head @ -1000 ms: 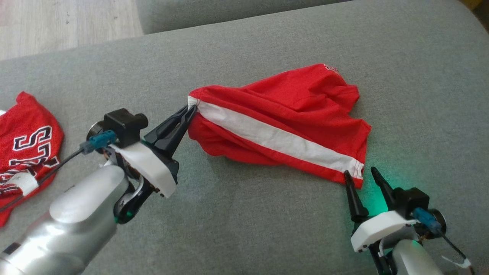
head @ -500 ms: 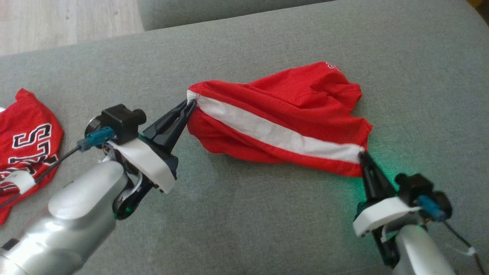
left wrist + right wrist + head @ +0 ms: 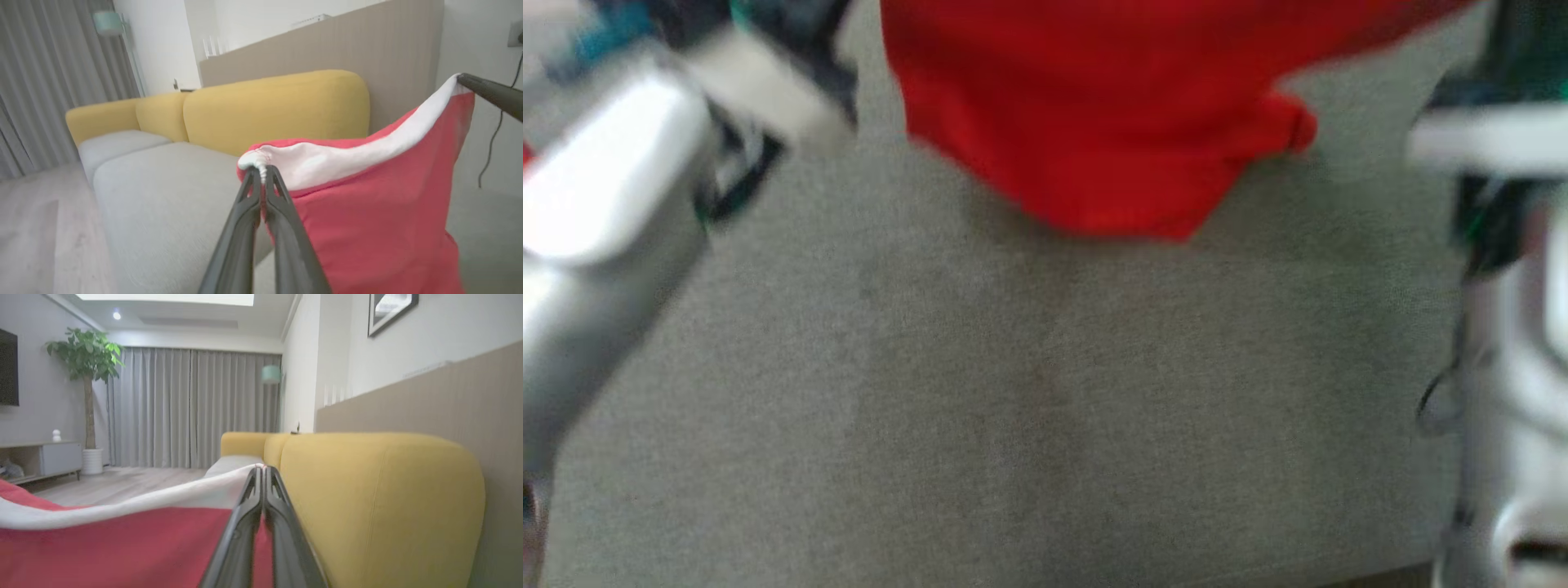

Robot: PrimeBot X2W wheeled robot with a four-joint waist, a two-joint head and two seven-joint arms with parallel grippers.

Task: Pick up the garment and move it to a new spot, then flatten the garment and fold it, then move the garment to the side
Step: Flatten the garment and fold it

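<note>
Pinching the red cloth garment (image 3: 367,212) above the grey fabric sofa (image 3: 1045,408), left pincer (image 3: 261,171) and right pincer (image 3: 263,470) could slip if tugged apart.

The head camera looked down, close over the grey cushion (image 3: 1045,408). Both wrist cameras faced level toward the yellow sofa back (image 3: 278,106). All three shared the red cloth (image 3: 1094,106).
</note>
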